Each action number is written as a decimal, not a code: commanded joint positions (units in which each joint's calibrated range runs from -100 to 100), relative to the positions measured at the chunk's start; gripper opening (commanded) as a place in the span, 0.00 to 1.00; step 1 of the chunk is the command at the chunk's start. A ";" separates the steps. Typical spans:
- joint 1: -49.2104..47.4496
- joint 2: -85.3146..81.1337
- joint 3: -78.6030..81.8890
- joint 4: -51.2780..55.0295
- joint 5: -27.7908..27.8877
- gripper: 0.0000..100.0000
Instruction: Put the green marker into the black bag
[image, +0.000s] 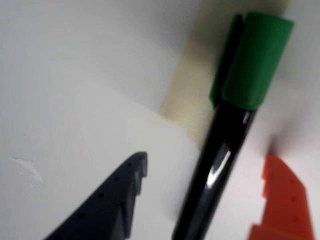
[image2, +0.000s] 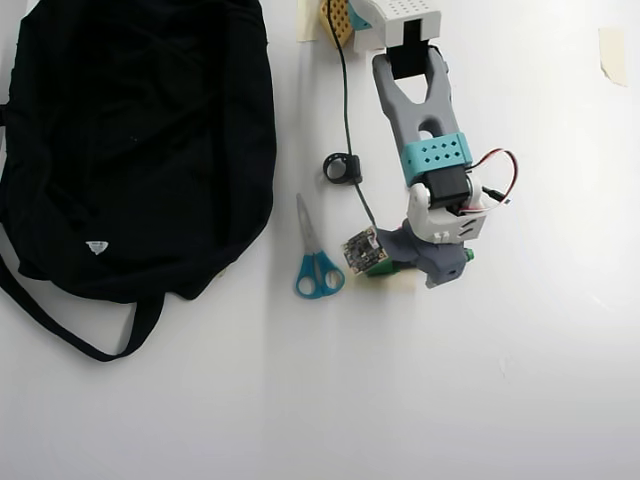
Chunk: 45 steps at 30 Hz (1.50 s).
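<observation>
I see the fingers (image: 200, 197) spread open — green marker (image: 225, 130) lying between them on the white counter (image: 75, 100), neither tip touching it. Black bag (image2: 130, 140) well off left, overhead view.

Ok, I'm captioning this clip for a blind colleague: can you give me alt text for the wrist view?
A green marker, black barrel with green cap pointing up, lies between the open gripper fingers: a dark one at left, an orange one at right. It rests on a white table, partly over a strip of beige tape.
</observation>
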 joint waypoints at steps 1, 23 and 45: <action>-0.81 0.68 1.46 0.60 -4.15 0.26; -1.26 0.68 3.98 0.60 -4.15 0.17; -1.33 0.60 7.75 7.32 -4.15 0.16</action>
